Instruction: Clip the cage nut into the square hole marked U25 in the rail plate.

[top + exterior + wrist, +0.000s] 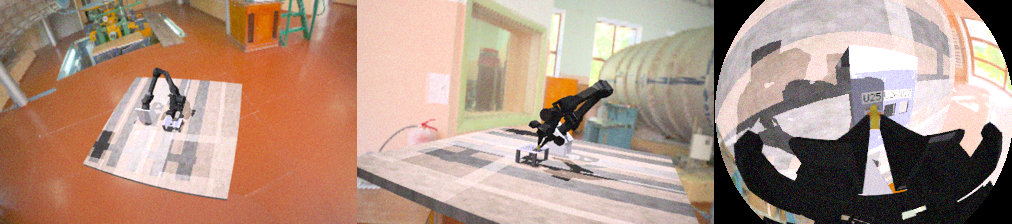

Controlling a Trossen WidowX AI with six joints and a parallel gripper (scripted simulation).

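The cage nut [874,120] shows as a small yellow piece between the fingertips in the wrist view. My gripper [874,117] [538,147] is shut on it, fingers angled down at the top of the rail plate [901,76] [524,148] [168,123]. The plate is pale lavender and stands on short dark legs. The U25 label [872,97] shows just beyond the nut. The U25 hole is hidden behind the nut and fingertips; two other square holes show to the right. I cannot tell whether the wings are inside the hole or just above it.
A white slanted panel [147,115] stands beside the arm's base, left of the rail plate in the top view; in the exterior view a white block [564,148] stands behind the plate. Patchy shadows and stripes cross the table top [214,153] [472,188].
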